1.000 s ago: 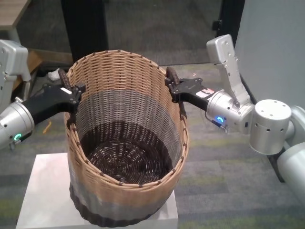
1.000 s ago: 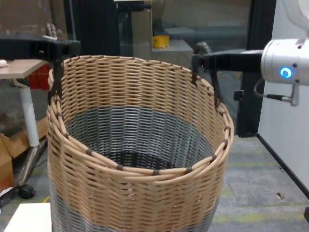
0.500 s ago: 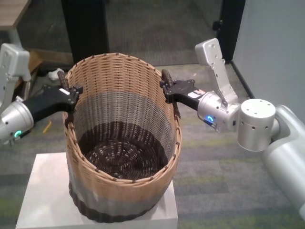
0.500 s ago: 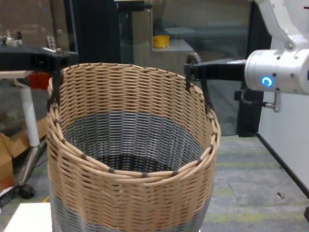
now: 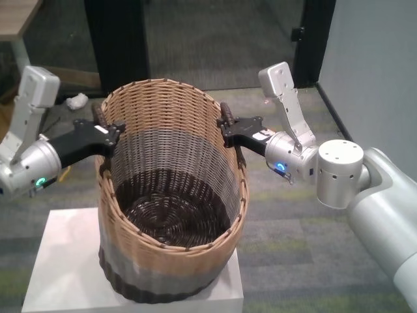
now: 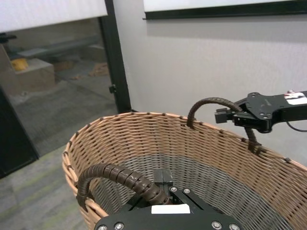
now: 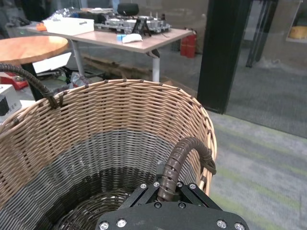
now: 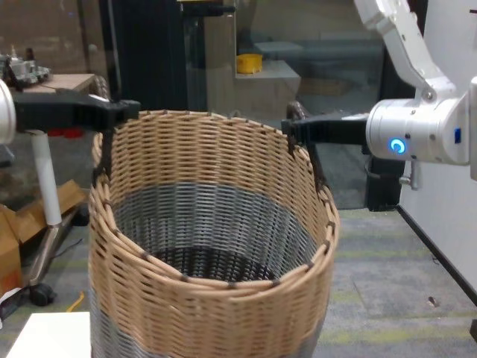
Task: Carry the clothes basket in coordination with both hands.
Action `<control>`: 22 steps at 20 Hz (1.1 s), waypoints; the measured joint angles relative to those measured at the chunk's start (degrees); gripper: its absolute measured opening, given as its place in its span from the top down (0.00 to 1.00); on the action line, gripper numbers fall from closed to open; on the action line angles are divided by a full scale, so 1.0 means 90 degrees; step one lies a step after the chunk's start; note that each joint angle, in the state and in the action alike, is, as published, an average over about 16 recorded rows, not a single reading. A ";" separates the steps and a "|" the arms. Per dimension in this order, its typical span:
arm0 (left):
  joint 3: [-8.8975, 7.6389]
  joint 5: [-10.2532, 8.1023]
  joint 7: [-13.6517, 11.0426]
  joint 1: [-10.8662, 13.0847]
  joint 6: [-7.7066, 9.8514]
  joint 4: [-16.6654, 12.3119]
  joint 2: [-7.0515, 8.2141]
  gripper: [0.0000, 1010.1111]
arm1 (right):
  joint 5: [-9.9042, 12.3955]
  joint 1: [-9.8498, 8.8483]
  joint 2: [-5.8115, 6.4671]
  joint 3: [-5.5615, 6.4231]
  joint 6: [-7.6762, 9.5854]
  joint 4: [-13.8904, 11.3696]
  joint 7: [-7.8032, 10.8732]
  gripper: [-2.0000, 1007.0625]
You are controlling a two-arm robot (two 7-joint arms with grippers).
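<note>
Left gripper (image 5: pixel 109 134) found closed on the left loop handle (image 6: pixel 112 179) at the basket rim; in the left wrist view, black fingers pinched tight on the dark wrapped loop, no gap visible. Left arm (image 5: pixel 32 163) extended level from the robot's left side, forearm pointing inward toward the basket, wrist ring light glowing green.

Right gripper (image 5: pixel 228 127) likewise closed on the right loop handle (image 7: pixel 184 160); in the right wrist view, wrapped loop seated between the black fingers, clamped with no gap. Right arm (image 5: pixel 326 173) reached across from the robot's right side, forearm roughly horizontal, wrist ring light glowing blue, white upper link angled up behind it.

Clothes basket (image 5: pixel 172 208) held between the two grippers, one on each side of the rim, mouth tilted toward the head camera. Base over the white platform (image 5: pixel 58 261), toward its right edge and near edge; contact between base and platform could not be determined. Tan upper band, grey middle band, dark bottom noted. Interior seen down to the woven floor.

Grey-green carpet (image 5: pixel 293 261) beneath and around the platform. Dark pillar (image 8: pixel 153 52) and desk (image 7: pixel 139 38) recorded in the background.
</note>
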 joint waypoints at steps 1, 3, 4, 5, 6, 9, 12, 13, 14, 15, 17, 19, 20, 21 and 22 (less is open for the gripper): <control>0.0025 0.0017 -0.0027 -0.0038 -0.0020 0.0086 -0.0035 1.00 | -0.0018 0.0028 -0.0026 0.0006 -0.0031 0.0097 0.0011 0.97; 0.0069 0.0045 -0.0076 -0.0101 -0.0049 0.0237 -0.0098 1.00 | -0.0055 0.0081 -0.0075 0.0018 -0.0087 0.0278 0.0032 0.97; 0.0090 0.0060 -0.0094 -0.0127 -0.0058 0.0300 -0.0124 1.00 | -0.0073 0.0104 -0.0097 0.0026 -0.0112 0.0361 0.0041 0.97; 0.0112 0.0080 -0.0109 -0.0150 -0.0065 0.0358 -0.0148 1.00 | -0.0090 0.0124 -0.0117 0.0034 -0.0134 0.0434 0.0050 0.97; 0.0134 0.0101 -0.0123 -0.0170 -0.0068 0.0412 -0.0170 1.00 | -0.0109 0.0142 -0.0136 0.0044 -0.0153 0.0501 0.0058 0.97; 0.0188 0.0160 -0.0150 -0.0212 -0.0058 0.0525 -0.0215 1.00 | -0.0155 0.0179 -0.0180 0.0073 -0.0194 0.0651 0.0077 0.97; 0.0226 0.0210 -0.0161 -0.0239 -0.0041 0.0593 -0.0237 1.00 | -0.0190 0.0201 -0.0211 0.0099 -0.0219 0.0742 0.0088 0.97; 0.0235 0.0225 -0.0163 -0.0245 -0.0035 0.0607 -0.0241 1.00 | -0.0201 0.0207 -0.0219 0.0105 -0.0225 0.0762 0.0090 0.97; 0.0243 0.0238 -0.0163 -0.0250 -0.0028 0.0618 -0.0244 1.00 | -0.0211 0.0211 -0.0226 0.0111 -0.0227 0.0777 0.0091 0.97; 0.0250 0.0250 -0.0162 -0.0253 -0.0022 0.0625 -0.0245 1.00 | -0.0220 0.0214 -0.0231 0.0116 -0.0230 0.0788 0.0092 0.97; 0.0262 0.0272 -0.0160 -0.0257 -0.0011 0.0632 -0.0245 1.00 | -0.0235 0.0217 -0.0240 0.0124 -0.0230 0.0800 0.0091 0.97; 0.0272 0.0292 -0.0154 -0.0258 -0.0002 0.0631 -0.0243 1.00 | -0.0244 0.0215 -0.0244 0.0131 -0.0227 0.0800 0.0088 0.97; 0.0275 0.0299 -0.0152 -0.0257 0.0002 0.0628 -0.0242 1.00 | -0.0246 0.0214 -0.0244 0.0133 -0.0225 0.0797 0.0087 0.97; 0.0276 0.0299 -0.0152 -0.0257 0.0006 0.0625 -0.0240 1.00 | -0.0246 0.0212 -0.0243 0.0134 -0.0223 0.0793 0.0086 0.97; 0.0275 0.0298 -0.0151 -0.0255 0.0007 0.0621 -0.0239 1.00 | -0.0245 0.0210 -0.0242 0.0134 -0.0221 0.0788 0.0086 0.97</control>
